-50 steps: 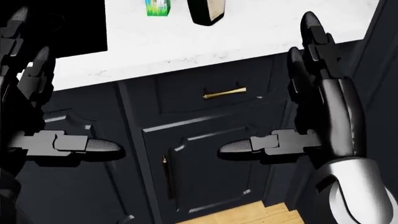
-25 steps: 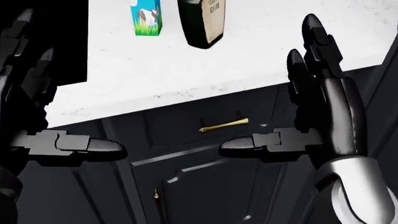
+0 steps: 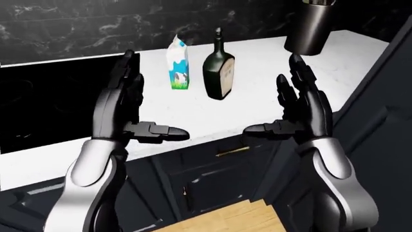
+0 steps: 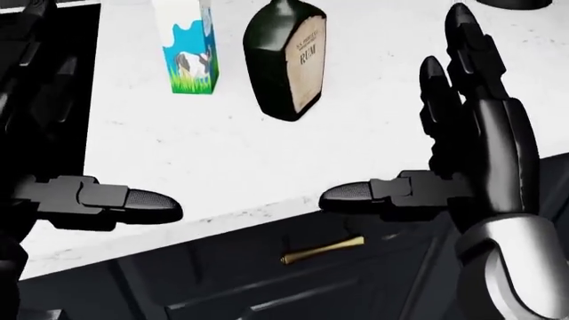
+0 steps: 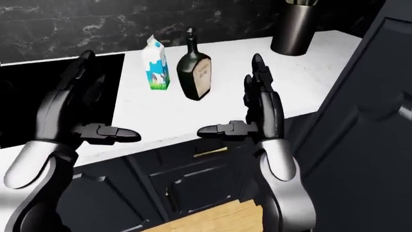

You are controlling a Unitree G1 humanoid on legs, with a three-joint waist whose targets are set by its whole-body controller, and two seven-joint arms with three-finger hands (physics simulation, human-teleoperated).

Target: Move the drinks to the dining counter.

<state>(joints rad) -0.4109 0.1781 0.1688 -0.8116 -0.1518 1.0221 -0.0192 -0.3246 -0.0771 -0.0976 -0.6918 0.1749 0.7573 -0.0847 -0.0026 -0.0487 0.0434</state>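
Observation:
A milk carton with a cow picture stands upright on the white counter. Just to its right stands a dark rum bottle, also upright. Both hands are raised over the counter's near edge, palms facing each other. My left hand is open, fingers up, thumb pointing right, below and left of the carton. My right hand is open too, to the right of the bottle and nearer me. Neither touches a drink. The head view shows the carton and bottle at the top.
A black cooktop fills the counter's left part. A dark cylindrical holder stands at the counter's upper right. Dark cabinets with a brass drawer handle lie below the counter. A tall dark cabinet side rises on the right. Wooden floor shows below.
The head view has tilted up and drawn closer: counter, carton and bottle slid down the picture and grew. The hands stay open in about the same pose.

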